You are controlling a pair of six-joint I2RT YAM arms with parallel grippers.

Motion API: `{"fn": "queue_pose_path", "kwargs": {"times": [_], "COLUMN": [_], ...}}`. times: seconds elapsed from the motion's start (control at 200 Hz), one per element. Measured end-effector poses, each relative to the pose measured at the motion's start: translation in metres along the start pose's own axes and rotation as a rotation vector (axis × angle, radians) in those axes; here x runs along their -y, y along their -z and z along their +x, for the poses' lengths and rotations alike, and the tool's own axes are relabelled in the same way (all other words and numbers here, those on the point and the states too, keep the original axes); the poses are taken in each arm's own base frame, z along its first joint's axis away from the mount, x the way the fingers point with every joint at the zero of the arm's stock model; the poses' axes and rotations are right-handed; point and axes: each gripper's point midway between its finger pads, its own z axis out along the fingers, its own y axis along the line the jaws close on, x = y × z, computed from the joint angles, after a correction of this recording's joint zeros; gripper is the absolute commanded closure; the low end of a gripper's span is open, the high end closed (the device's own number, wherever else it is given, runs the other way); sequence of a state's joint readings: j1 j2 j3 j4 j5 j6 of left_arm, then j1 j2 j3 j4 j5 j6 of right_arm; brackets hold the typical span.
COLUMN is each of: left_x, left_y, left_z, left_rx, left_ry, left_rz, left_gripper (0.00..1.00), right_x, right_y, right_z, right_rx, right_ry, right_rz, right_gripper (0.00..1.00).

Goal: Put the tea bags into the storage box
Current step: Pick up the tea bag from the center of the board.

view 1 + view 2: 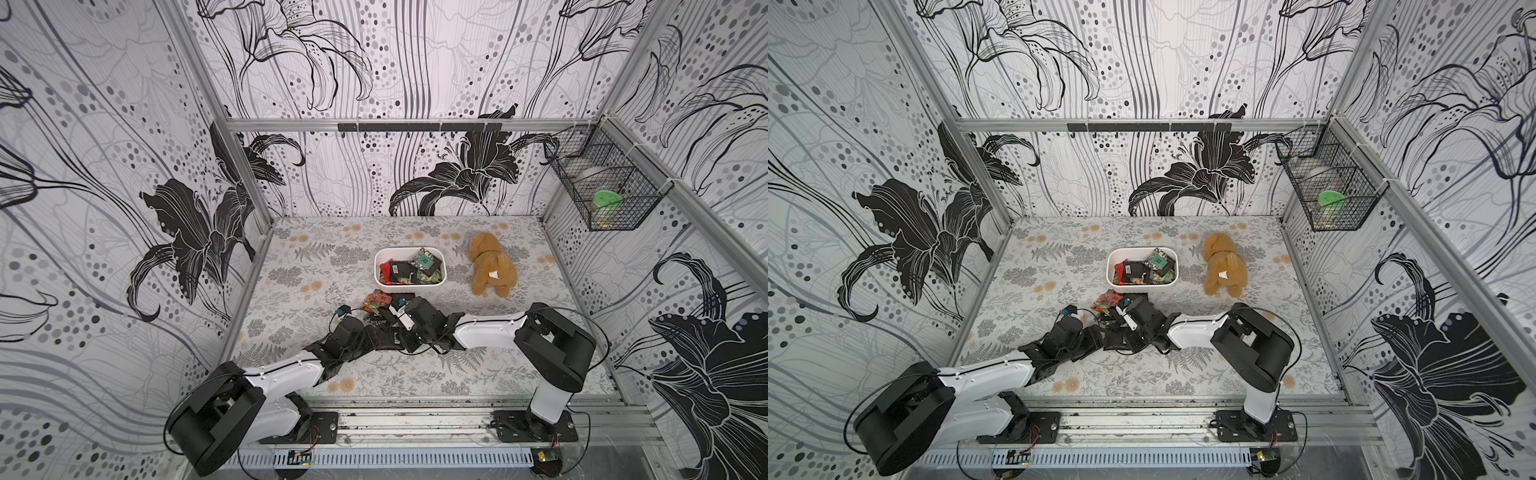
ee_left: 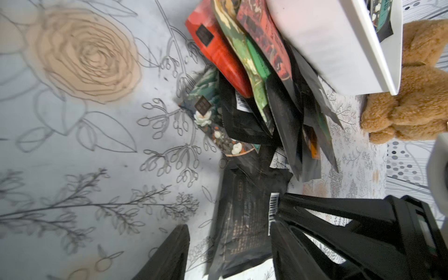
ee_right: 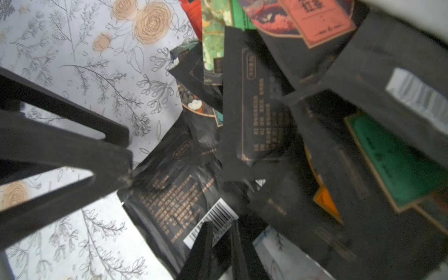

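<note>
In both top views I saw the two arms meeting low over the flowered tablecloth (image 1: 291, 266). Their wrists covered both grippers and most of a loose pile of tea bags (image 1: 376, 301) just in front of the white storage box (image 1: 411, 285). Others lay inside the box, overlapping so that I could not count them. A tan plush toy (image 1: 490, 266) lay beside the box, apart from it.

On the left wrist camera, the left gripper (image 2: 229, 228) stood partly open. Its fingers were either side of a black sachet (image 2: 242, 230) with a barcode, which lay on the cloth, and it gripped nothing that I could see. The box and the toy were cut off at the frame edge there.

On the right wrist camera, the right gripper (image 3: 220, 226) had its fingers nearly together, with that sachet's barcode corner between them. Blur and shadow hid the contact, so I could not tell whether it pinched the sachet. The pile beyond was smeared: red, green and orange labels showed, but their print was unreadable.
</note>
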State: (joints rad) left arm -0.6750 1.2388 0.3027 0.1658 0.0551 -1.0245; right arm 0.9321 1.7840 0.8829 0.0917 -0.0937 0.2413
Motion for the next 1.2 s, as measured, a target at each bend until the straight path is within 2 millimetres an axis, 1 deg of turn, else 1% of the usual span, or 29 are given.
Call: {"fn": "queue_pose_path", "kwargs": {"times": [0.125, 0.25, 0.426, 0.551, 0.636, 0.751, 0.806, 0.866, 0.931, 1.031, 1.076, 1.201], "left_x": [0.012, 0.020, 0.029, 0.030, 0.030, 0.028, 0.026, 0.024, 0.024, 0.021, 0.021, 0.021], "left_y": [-0.008, -0.015, -0.020, -0.022, -0.023, -0.024, -0.024, -0.024, -0.022, -0.018, -0.014, -0.002], "left_z": [0.007, 0.011, 0.021, 0.025, 0.027, 0.029, 0.031, 0.032, 0.033, 0.035, 0.035, 0.036], "left_rx": [-0.013, -0.018, -0.035, -0.043, -0.050, -0.060, -0.066, -0.073, -0.076, -0.085, -0.087, -0.094], "left_ry": [-0.002, 0.005, 0.020, 0.035, 0.036, 0.042, 0.042, 0.043, 0.045, 0.043, 0.042, 0.034], "left_rz": [0.035, 0.063, 0.099, 0.104, 0.104, 0.096, 0.090, 0.081, 0.077, 0.063, 0.058, 0.054], "left_gripper": [0.49, 0.55, 0.59, 0.67, 0.71, 0.81, 0.89, 0.95, 1.00, 1.00, 1.00, 1.00], "right_x": [0.000, 0.000, -0.003, -0.004, -0.004, -0.005, -0.005, -0.006, -0.007, -0.009, -0.009, -0.005], "right_y": [0.000, 0.000, -0.002, -0.003, -0.003, -0.003, -0.003, -0.003, -0.003, -0.001, 0.001, 0.016], "right_z": [0.000, 0.001, 0.000, -0.001, -0.001, -0.001, -0.001, -0.001, 0.000, 0.002, 0.004, 0.015], "right_rx": [-0.002, -0.003, -0.009, -0.010, -0.011, -0.011, -0.011, -0.013, -0.014, -0.010, -0.008, 0.007], "right_ry": [0.000, 0.002, 0.004, 0.003, 0.003, 0.003, 0.003, 0.004, 0.004, 0.006, 0.008, 0.010], "right_rz": [0.000, 0.001, -0.014, -0.021, -0.024, -0.025, -0.028, -0.035, -0.042, -0.050, -0.051, -0.031], "right_gripper": [0.82, 0.83, 0.85, 0.87, 0.87, 0.86, 0.86, 0.86, 0.85, 0.82, 0.79, 0.70]}}
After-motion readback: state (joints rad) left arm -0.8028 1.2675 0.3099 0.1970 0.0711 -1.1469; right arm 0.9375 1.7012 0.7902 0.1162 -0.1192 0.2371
